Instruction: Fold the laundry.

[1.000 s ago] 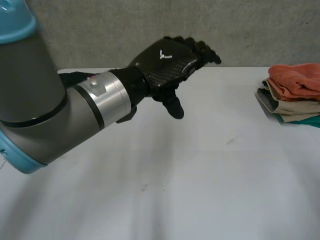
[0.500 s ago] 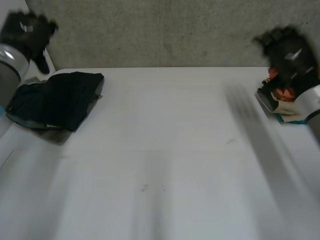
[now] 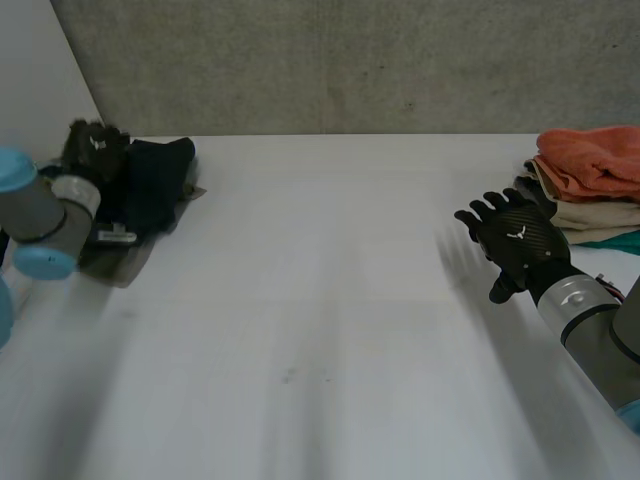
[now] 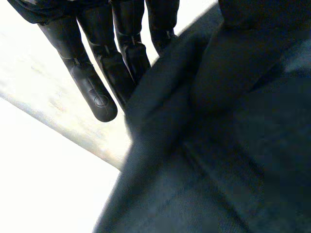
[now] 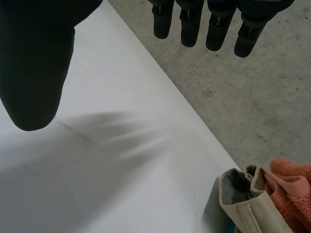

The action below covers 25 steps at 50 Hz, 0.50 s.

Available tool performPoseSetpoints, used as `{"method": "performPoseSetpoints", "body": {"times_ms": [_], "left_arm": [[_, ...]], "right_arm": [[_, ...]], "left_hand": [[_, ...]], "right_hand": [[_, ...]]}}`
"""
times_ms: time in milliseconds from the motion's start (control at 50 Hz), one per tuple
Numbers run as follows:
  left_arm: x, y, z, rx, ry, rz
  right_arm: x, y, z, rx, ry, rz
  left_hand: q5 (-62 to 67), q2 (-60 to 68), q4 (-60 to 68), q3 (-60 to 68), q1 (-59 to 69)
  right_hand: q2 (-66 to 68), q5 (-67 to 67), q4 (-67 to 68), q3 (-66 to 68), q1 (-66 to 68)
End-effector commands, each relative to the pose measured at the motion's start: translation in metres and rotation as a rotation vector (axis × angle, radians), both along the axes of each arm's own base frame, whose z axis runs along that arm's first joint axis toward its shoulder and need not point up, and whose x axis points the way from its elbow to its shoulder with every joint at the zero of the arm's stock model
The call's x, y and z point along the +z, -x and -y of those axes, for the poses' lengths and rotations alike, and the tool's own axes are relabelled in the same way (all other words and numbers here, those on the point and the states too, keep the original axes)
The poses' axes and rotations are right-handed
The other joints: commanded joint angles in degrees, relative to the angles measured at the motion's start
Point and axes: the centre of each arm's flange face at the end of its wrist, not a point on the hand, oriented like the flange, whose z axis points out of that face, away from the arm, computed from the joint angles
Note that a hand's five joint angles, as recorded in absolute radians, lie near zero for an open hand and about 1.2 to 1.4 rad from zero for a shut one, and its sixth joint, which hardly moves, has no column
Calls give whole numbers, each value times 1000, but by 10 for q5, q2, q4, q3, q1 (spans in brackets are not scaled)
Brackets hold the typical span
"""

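- Left hand's fingers (image 4: 92, 92): straight and close side by side, lying along the edge of the dark garment (image 4: 218, 160), whose cloth covers part of them. The fingers and thumb grip the cloth.
- Left hand (image 3: 93, 147): at the far left corner of the table (image 3: 320, 300), moving at the left side of the dark garment.
- Dark garment, head view (image 3: 155, 185): bunched in a heap at that far left corner, beside the left arm (image 3: 35, 215).
- Right hand's fingers (image 5: 192, 24): straight and spread apart, the thumb (image 5: 34, 63) held wide of them, holding nothing.
- Right hand (image 3: 518, 243): over the bare tabletop on the right side, back of the hand up, near the stack of folded laundry (image 3: 585, 205) but apart from it.
- Stack of folded laundry: at the far right edge of the table, with an orange towel (image 3: 595, 160) on top, a beige piece (image 3: 590, 215) under it and a teal piece (image 3: 615, 240) lowest.
- Grey wall (image 3: 350, 60): behind the table's far edge.
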Motion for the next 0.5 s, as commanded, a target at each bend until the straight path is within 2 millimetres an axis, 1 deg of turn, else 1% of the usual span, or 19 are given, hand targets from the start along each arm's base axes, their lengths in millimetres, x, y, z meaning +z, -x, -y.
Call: {"method": "performPoseSetpoints", "body": {"times_ms": [20,40,60,120,140,200,220,260,280,300,360,380,420,460,500], "left_arm": [[104,46,-61,-76,149,-192],[114,53,-72,-101,156,-216],[135,67,-94,-150,170,-265],[152,90,-129,-240,154,-330],[153,107,-150,-305,124,-359],[138,138,-178,-405,45,-380],[126,159,-197,-467,-7,-382],[111,178,-213,-514,-65,-375],[100,188,-219,-531,-99,-368],[77,207,-233,-570,-163,-350],[55,235,-254,-636,-223,-332],[44,249,-265,-668,-246,-322],[35,259,-273,-693,-264,-316],[25,264,-275,-700,-284,-307],[19,266,-280,-707,-302,-301]], "right_arm": [[3,1,1,-7,8,7],[4,1,1,-9,10,11],[6,1,1,-10,11,16],[10,1,1,-14,23,17],[15,2,1,-25,36,19],[25,5,1,-66,57,21],[26,6,1,-74,59,20],[27,7,0,-95,59,19],[27,9,0,-112,54,15],[27,9,0,-118,52,14],[26,11,0,-136,48,13],[26,12,1,-140,46,12],[25,12,1,-140,43,14],[25,12,1,-143,39,23],[25,12,1,-144,35,32]], "left_hand": [[160,117,115,130,163],[160,117,115,130,163],[160,117,115,130,163],[160,117,115,130,163],[160,117,115,130,163],[160,117,115,130,163],[160,117,115,130,163],[160,117,115,130,163],[160,117,115,130,163],[160,117,115,130,163],[160,117,115,130,163],[160,117,115,130,163],[160,117,115,130,163],[160,117,115,130,163],[147,104,102,117,150]], "right_hand": [[-19,-29,-23,-19,-30],[-19,-29,-23,-19,-30],[-19,-29,-23,-19,-30],[-19,-29,-23,-19,-30],[-19,-29,-23,-19,-30],[-19,-29,-23,-19,-30],[-19,-29,-23,-19,-30],[-19,-29,-23,-19,-30],[-19,-29,-23,-19,-30],[-19,-29,-23,-19,-30],[-19,-29,-23,-19,-30],[-19,-29,-23,-19,-30],[-19,-29,-23,-19,-30],[-19,-29,-23,-19,-30],[-19,-29,-23,-19,-30]]}}
